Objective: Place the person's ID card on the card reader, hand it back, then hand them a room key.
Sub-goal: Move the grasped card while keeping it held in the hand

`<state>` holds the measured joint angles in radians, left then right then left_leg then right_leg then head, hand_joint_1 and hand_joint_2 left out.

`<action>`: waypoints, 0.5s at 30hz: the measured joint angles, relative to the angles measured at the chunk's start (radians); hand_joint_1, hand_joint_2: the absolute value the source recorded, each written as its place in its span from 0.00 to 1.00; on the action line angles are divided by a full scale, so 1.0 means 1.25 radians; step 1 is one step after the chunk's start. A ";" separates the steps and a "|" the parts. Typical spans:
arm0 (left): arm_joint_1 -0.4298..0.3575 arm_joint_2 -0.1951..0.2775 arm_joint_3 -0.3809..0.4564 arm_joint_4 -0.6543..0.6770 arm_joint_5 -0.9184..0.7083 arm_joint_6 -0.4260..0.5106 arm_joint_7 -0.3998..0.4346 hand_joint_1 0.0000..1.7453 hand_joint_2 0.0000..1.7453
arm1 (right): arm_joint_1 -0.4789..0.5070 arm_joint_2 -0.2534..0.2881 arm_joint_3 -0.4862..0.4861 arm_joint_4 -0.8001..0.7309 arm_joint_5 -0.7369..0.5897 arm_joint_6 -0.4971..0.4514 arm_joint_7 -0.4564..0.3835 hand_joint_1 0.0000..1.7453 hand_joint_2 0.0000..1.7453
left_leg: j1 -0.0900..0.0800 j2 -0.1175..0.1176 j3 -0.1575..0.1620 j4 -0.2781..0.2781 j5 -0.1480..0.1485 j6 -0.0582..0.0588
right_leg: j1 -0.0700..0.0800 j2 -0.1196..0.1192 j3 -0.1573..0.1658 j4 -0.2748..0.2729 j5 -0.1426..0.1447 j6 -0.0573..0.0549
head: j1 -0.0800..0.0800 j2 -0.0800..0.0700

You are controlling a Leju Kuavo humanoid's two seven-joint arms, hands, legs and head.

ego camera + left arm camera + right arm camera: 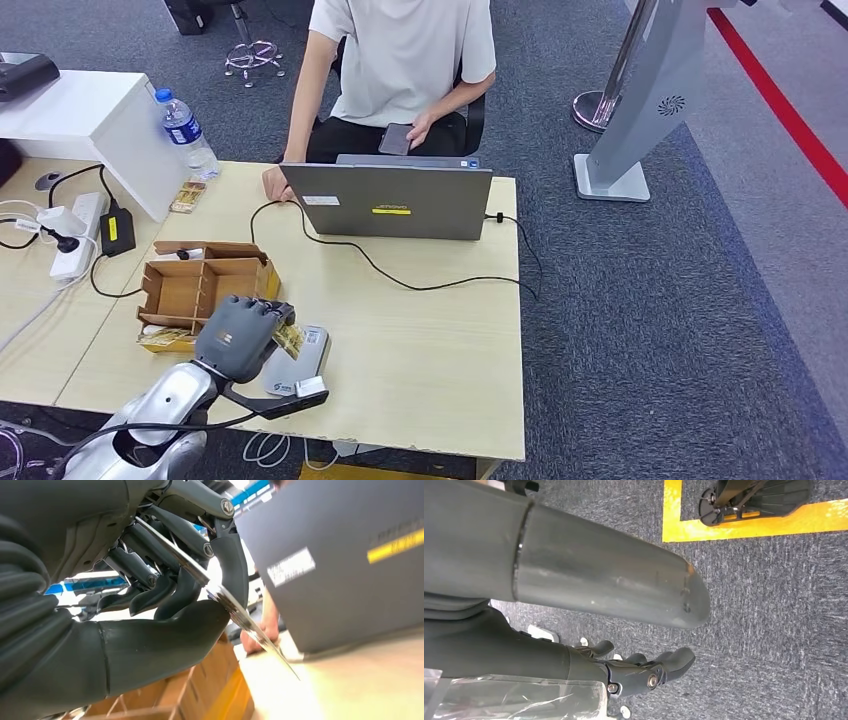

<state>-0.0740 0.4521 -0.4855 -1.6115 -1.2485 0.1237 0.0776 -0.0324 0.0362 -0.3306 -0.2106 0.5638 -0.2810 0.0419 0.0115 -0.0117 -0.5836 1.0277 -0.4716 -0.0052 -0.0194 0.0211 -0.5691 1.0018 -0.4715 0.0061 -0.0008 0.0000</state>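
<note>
- The left hand point(243, 335) pinches a thin card point(290, 339) between thumb and fingers, just above the grey card reader point(300, 360) at the near edge of the tabletop point(420, 340).
- I judge this an early stage: the card is at the reader but still gripped, not lying flat on it. Whether it is the ID card or a room key, I cannot tell.
- Handing anything to the person point(400, 60) seated behind the laptop point(390, 200) looks still ahead.
- The left wrist view shows the card point(225, 600) edge-on, tilted, clamped under the thumb.
- The right hand point(644, 672) hangs over carpet, fingers loosely apart, holding nothing.
</note>
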 joint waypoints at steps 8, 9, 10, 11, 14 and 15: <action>-0.006 -0.012 0.000 0.067 0.003 -0.035 -0.002 1.00 1.00 | 0.000 0.000 -0.002 0.000 0.015 0.008 0.004 0.00 0.00 | 0.000 0.000 0.000 0.000 0.000 0.000 | 0.000 0.000 0.000 0.000 0.000 0.000 | 0.000 0.000; -0.007 -0.013 0.000 0.075 0.005 -0.040 -0.003 1.00 1.00 | 0.000 0.000 -0.003 0.000 0.017 0.009 0.004 0.00 0.00 | 0.000 0.000 0.000 0.000 0.000 0.000 | 0.000 0.000 0.000 0.000 0.000 0.000 | 0.000 0.000; -0.008 -0.014 0.000 0.082 0.007 -0.045 -0.004 1.00 1.00 | 0.000 0.000 -0.005 0.000 0.019 0.010 0.005 0.00 0.00 | 0.000 0.000 0.000 0.000 0.000 0.000 | 0.000 0.000 0.000 0.000 0.000 0.000 | 0.000 0.000; -0.010 -0.014 0.000 0.089 0.008 -0.049 -0.005 1.00 1.00 | 0.000 0.000 -0.006 0.000 0.020 0.010 0.006 0.00 0.00 | 0.000 0.000 0.000 0.000 0.000 0.000 | 0.000 0.000 0.000 0.000 0.000 0.000 | 0.000 0.000; -0.014 -0.013 0.000 0.110 0.012 -0.071 -0.005 1.00 1.00 | 0.000 0.000 -0.012 0.000 0.025 0.011 0.008 0.00 0.00 | 0.000 0.000 0.000 0.000 0.000 0.000 | 0.000 0.000 0.000 0.000 0.000 0.000 | 0.000 0.000; -0.015 -0.012 0.000 0.117 0.014 -0.080 -0.005 1.00 1.00 | 0.000 0.000 -0.013 0.000 0.028 0.012 0.008 0.00 0.00 | 0.000 0.000 0.000 0.000 0.000 0.000 | 0.000 0.000 0.000 0.000 0.000 0.000 | 0.000 0.000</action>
<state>-0.0927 0.4372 -0.4853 -1.4653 -1.2312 0.0238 0.0716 -0.0328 0.0362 -0.3472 -0.2110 0.5985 -0.2660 0.0518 0.0116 -0.0117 -0.5836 1.0277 -0.4715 -0.0052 -0.0193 0.0211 -0.5692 1.0019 -0.4715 0.0061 -0.0008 0.0000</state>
